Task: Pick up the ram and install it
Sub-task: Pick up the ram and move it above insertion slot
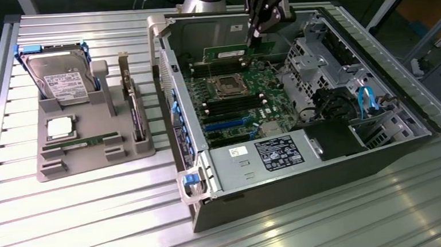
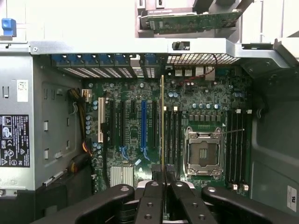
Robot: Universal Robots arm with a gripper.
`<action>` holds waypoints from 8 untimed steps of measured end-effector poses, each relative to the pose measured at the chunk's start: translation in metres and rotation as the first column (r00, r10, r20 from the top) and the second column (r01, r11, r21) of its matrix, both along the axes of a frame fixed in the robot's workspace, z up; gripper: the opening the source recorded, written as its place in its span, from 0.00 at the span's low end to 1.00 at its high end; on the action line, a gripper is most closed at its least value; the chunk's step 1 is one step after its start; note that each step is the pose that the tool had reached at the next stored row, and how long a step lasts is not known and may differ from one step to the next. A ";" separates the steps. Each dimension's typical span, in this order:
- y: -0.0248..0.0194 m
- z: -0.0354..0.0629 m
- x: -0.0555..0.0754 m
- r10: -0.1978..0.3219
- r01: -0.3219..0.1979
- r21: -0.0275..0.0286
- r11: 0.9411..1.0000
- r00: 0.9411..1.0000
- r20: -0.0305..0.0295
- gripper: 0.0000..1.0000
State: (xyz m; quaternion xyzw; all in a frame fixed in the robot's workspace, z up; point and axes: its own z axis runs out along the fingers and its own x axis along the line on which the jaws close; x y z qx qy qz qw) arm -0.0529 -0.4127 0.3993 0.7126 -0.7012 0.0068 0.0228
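Jaws pinched on the ram (image 2: 162, 121), which is held on edge above the motherboard (image 2: 205, 100) inside the open computer case (image 1: 178, 111). In the wrist view the ram runs alongside the memory slots (image 2: 172, 135), just beside the processor socket (image 2: 202, 151). Contact with a slot cannot be determined. In the exterior view the arm (image 1: 265, 6) reaches down into the case. A grey tray (image 1: 92, 163) carrying a hard drive (image 1: 58, 76) lies on the surface (image 1: 96, 223), beside the case on the exterior view's left.
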 end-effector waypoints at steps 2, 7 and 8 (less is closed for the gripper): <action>0.0000 0.0000 0.003 0.000 0.000 0.000 1.000 1.000 0.000 0.12; 0.0000 0.0000 0.017 0.000 0.000 0.000 1.000 1.000 0.000 0.12; 0.0000 0.0000 0.019 0.000 0.000 0.000 1.000 1.000 0.000 0.12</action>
